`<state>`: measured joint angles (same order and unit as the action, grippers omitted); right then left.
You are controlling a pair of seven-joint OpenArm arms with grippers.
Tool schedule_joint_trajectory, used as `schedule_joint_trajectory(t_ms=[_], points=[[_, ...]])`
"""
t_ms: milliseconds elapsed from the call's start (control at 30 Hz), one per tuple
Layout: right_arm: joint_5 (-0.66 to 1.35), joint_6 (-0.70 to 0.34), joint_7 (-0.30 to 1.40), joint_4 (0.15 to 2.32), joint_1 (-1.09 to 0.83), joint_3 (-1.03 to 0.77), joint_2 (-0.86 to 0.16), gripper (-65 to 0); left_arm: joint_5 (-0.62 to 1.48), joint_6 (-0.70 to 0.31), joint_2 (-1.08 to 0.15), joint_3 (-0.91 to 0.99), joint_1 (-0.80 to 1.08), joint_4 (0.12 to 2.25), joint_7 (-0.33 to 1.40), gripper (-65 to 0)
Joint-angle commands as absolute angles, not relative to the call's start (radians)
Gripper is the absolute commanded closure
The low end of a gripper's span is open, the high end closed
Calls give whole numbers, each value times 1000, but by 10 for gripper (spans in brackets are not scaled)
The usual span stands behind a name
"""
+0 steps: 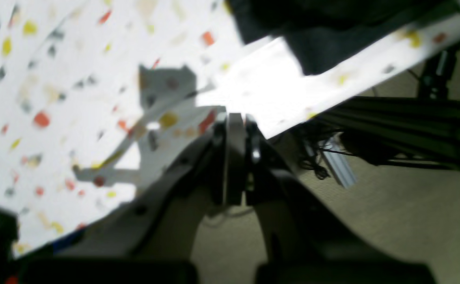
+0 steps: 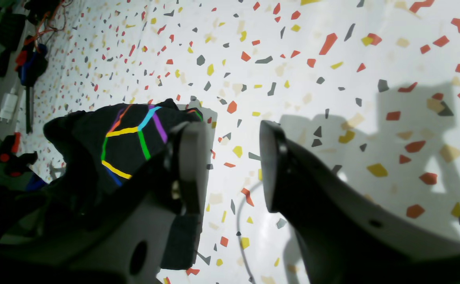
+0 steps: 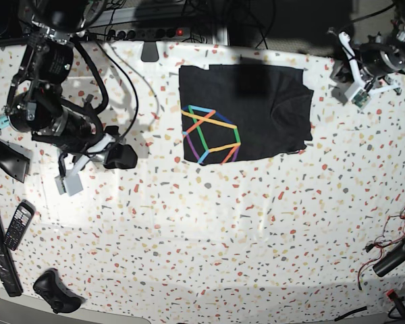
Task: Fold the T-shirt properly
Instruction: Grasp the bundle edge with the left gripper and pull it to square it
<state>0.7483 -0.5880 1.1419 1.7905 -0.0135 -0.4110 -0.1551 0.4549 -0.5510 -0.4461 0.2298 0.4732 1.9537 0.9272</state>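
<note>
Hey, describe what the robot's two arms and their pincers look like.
Both arms are black with exposed black cables and white parts near the wrists. The right pincer has curved dark fingers. The left pincer has dark, grey-faced fingers.

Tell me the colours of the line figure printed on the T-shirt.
Rainbow lines on the black T-shirt: blue, orange, yellow, green, purple. Clearest in the base view.
</note>
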Motion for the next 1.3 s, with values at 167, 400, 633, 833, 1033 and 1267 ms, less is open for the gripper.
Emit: schedule_joint_trajectory(t_ms=[167,400,633,833,1033,1267], points=[[771,-597,1126,1812,2,-412,-166,-218,643,-568,-458,242,459,1981,859,-147],[772,-597,1126,1812,2,-412,-166,-218,730,-621,-440,241,443,2123,836,-256],[771,-597,1126,1812,2,-412,-166,-218,573,-622,-315,240,443,2140,769,-256],[775,-597,1126,1812,2,-412,-166,-218,532,-621,-297,162,430,2139,768,-256],[789,-597,1126,1812,2,-412,-166,-218,382,-522,-297,38,356,2127,775,-256],[789,-597,1126,1812,2,-412,-166,-218,396,-522,-297,-14,322,2013,843,-256]])
